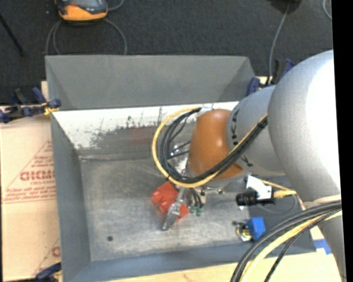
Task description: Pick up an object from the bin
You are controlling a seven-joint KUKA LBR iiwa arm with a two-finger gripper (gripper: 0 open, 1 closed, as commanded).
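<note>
Where end effector (175, 216) hangs, red object (162, 196)

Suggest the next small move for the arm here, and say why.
Probably a slight nudge toward the view's left, to centre the gripper on the red block. The gripper sits low, midway across the bin, at the block's lower right edge, not over its middle. The blue thing lies well apart, so nothing crowds it.
</note>
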